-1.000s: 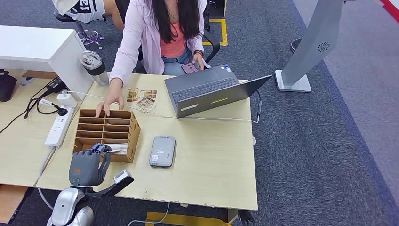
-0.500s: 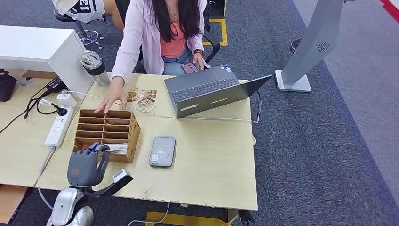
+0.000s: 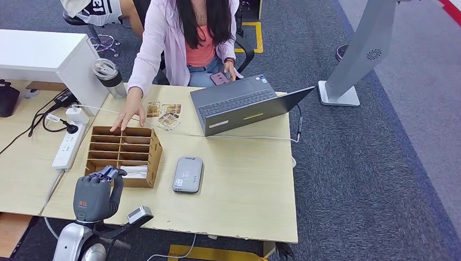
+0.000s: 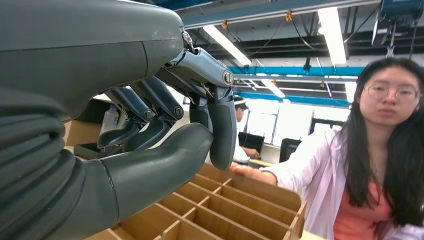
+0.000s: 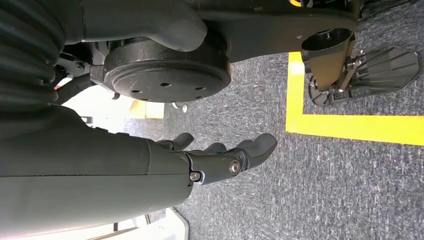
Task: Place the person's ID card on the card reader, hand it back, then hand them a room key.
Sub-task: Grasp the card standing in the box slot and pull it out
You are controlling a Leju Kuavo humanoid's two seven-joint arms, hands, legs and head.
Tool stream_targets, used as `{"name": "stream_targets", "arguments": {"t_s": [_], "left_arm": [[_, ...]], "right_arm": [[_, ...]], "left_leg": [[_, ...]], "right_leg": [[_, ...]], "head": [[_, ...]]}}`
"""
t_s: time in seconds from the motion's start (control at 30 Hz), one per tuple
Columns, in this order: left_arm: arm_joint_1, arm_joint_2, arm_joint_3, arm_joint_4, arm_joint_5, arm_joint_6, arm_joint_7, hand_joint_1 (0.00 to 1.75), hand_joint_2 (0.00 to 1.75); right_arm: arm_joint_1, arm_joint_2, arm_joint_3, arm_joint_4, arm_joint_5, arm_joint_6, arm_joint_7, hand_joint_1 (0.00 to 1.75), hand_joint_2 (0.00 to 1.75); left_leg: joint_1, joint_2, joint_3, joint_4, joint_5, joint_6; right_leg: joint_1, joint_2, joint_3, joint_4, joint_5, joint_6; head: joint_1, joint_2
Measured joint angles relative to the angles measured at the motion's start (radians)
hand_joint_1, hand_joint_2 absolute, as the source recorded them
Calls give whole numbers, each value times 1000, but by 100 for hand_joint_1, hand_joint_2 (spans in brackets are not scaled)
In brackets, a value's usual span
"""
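The grey card reader lies flat on the wooden table, nothing on it. To its left stands a cardboard organizer with a white card in its nearest slot. My left hand hovers at the organizer's near corner, fingers curled in against the thumb with nothing seen between them. Several printed cards lie beyond the organizer. A person's hand rests on the organizer's far rim. My right hand hangs over the carpet, fingers apart and holding nothing.
An open laptop sits at the back of the table with a cable across the top. A power strip, a tumbler and a white box stand at the left. The person holds a phone.
My left hand has drawn back toward the table's near edge, away from the organizer's nearest slot. The person's hand shifted slightly on the far rim.
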Motion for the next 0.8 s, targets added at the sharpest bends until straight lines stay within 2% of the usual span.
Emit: {"name": "stream_targets", "arguments": {"t_s": [0.4,0.73,0.77,0.8], "left_arm": [[17,-15,29,-56,11,0,-48,175,175],[-2,-32,33,-57,18,0,-45,175,175],[-5,-32,33,-57,20,0,-44,171,175],[-8,-33,33,-57,22,0,-43,133,175]], "right_arm": [[0,1,12,0,-4,0,1,0,175],[-2,6,20,0,-5,-6,2,0,175],[-2,8,21,0,-5,-8,3,0,175],[-3,9,21,0,-6,-9,4,0,175]], "left_leg": [[0,0,0,0,0,0],[0,0,0,0,0,0],[0,0,0,0,0,0],[0,0,0,0,0,0]], "right_leg": [[0,0,0,0,0,0],[0,0,0,0,0,0],[0,0,0,0,0,0],[0,0,0,0,0,0]], "head": [[0,0],[0,0],[0,0],[0,0]]}}
